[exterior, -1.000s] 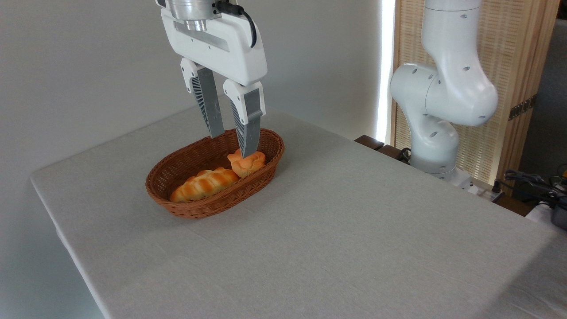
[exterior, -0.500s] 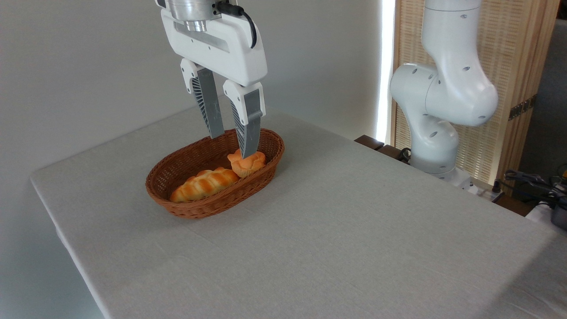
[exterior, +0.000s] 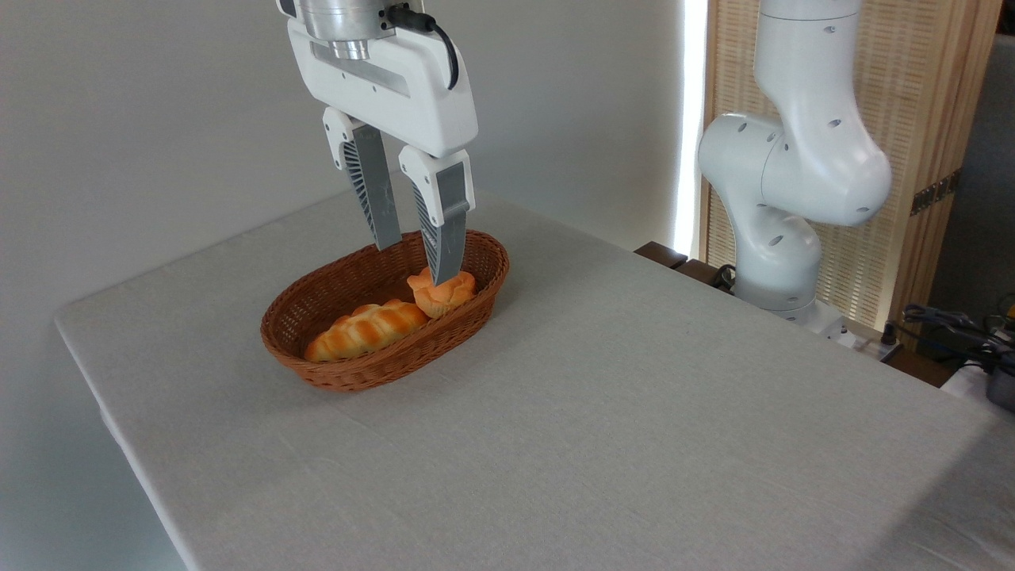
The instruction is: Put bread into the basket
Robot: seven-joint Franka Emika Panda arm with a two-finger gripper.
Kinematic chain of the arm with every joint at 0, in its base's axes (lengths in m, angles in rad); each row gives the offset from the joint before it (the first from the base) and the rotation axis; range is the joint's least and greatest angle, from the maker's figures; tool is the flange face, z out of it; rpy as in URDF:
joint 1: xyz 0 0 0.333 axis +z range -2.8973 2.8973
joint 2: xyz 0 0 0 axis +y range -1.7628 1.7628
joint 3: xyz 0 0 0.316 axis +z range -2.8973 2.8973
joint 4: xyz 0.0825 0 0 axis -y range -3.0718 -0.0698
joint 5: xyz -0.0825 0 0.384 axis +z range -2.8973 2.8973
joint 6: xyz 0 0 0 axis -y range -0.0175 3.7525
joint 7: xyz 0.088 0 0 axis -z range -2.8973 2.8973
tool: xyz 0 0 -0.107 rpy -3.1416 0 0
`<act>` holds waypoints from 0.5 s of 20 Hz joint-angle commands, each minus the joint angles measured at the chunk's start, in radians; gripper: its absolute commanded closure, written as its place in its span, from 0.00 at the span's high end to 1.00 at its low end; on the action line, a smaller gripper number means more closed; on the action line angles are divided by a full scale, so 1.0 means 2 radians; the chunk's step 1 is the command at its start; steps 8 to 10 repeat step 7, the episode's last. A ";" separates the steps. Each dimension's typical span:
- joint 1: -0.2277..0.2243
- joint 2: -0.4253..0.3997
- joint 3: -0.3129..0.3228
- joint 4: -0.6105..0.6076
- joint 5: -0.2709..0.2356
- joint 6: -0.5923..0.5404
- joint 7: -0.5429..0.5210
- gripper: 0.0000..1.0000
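- The bread lay inside the basket, at its 2 o'clock end, close against the near rim.
- A long braided loaf lay beside it, filling the basket's middle and 8 o'clock end, the two just touching.
- The gripper hung over the bun, its jaws spread and holding nothing; I could not tell whether the nearer fingertip touched it.
- The basket sat toward 10 o'clock on the bench, not far from the left edge and back corner.
- From 3 to 6 o'clock of the basket the cloth ran bare to the near edge.
- The arm's base stood at the bench's right edge, well apart.
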 commanded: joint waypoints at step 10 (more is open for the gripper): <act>-0.006 0.008 0.001 0.014 0.005 -0.005 -0.001 1.00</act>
